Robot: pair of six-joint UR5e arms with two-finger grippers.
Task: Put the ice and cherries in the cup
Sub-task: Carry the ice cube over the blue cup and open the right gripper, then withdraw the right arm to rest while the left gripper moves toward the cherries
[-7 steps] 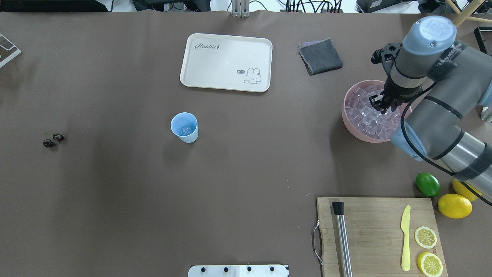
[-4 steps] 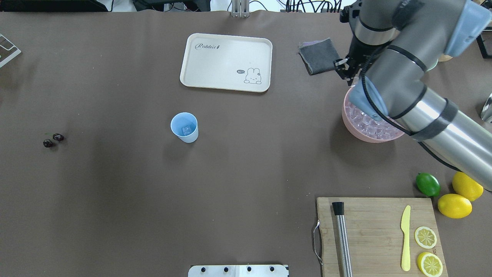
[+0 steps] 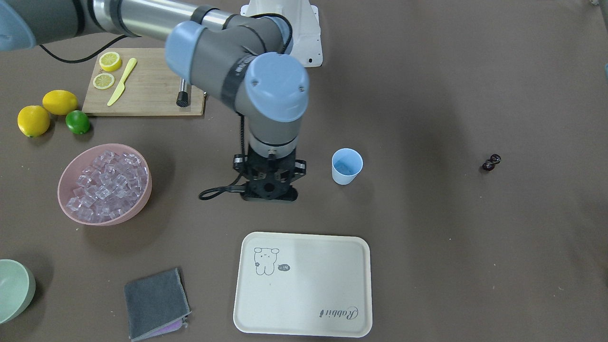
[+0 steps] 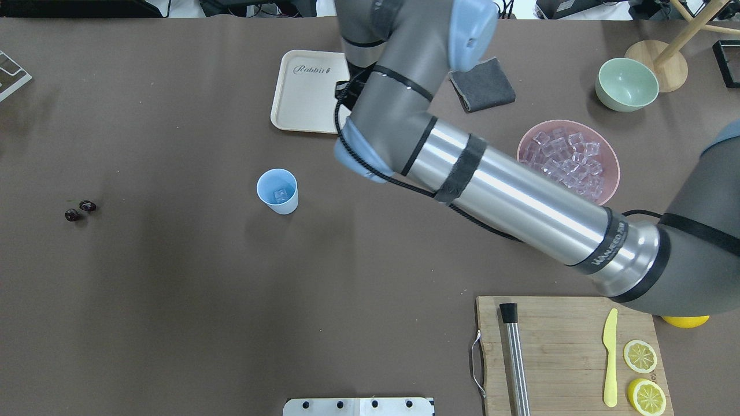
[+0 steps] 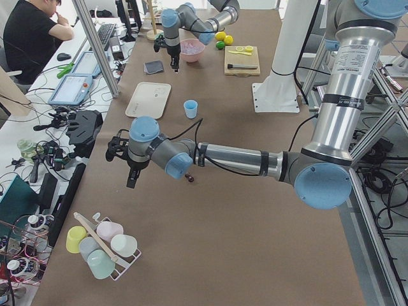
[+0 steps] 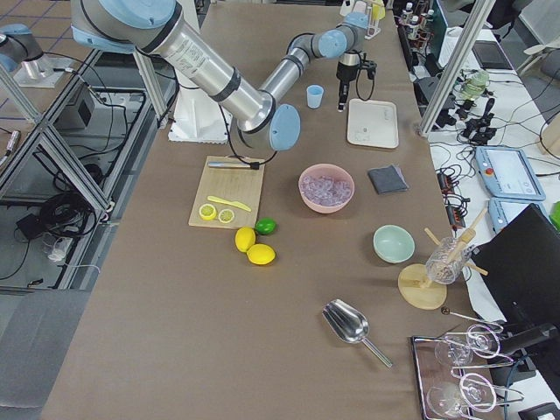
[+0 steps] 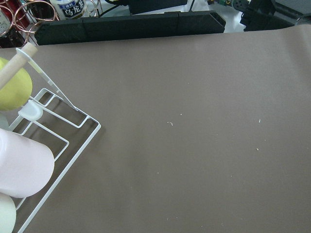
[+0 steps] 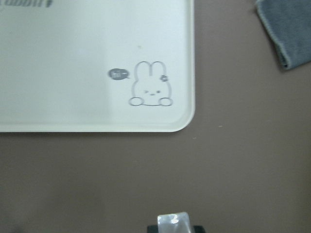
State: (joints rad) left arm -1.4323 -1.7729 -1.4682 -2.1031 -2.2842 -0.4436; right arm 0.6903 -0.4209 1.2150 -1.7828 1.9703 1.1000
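Observation:
The light-blue cup (image 4: pixel 277 192) stands upright mid-table, also in the front view (image 3: pixel 346 166), with one clear ice cube (image 4: pixel 280 195) inside. More ice (image 4: pixel 569 159) fills the pink bowl (image 4: pixel 520 151) on the right. The cherries (image 4: pixel 80 210) lie far left on the table, but on the right in the front view (image 3: pixel 491 162). My right gripper (image 3: pixel 269 187) hangs between bowl and cup, beside the tray's corner, shut on an ice cube (image 8: pixel 173 219). My left gripper (image 5: pixel 132 178) shows only in the exterior left view; I cannot tell whether it is open or shut.
A cream rabbit tray (image 4: pixel 306 92) lies behind the cup, a grey cloth (image 4: pixel 483 85) beside it. A pale green bowl (image 4: pixel 627 84) stands back right. A cutting board (image 4: pixel 569 352) with knife, lemon slices and a metal tool lies front right, a lime (image 3: pixel 77 122) and lemons beside it.
My right gripper has lifted out of the pink bowl and swung left across the table, from over the ice to beside the tray's corner nearer the bowl.

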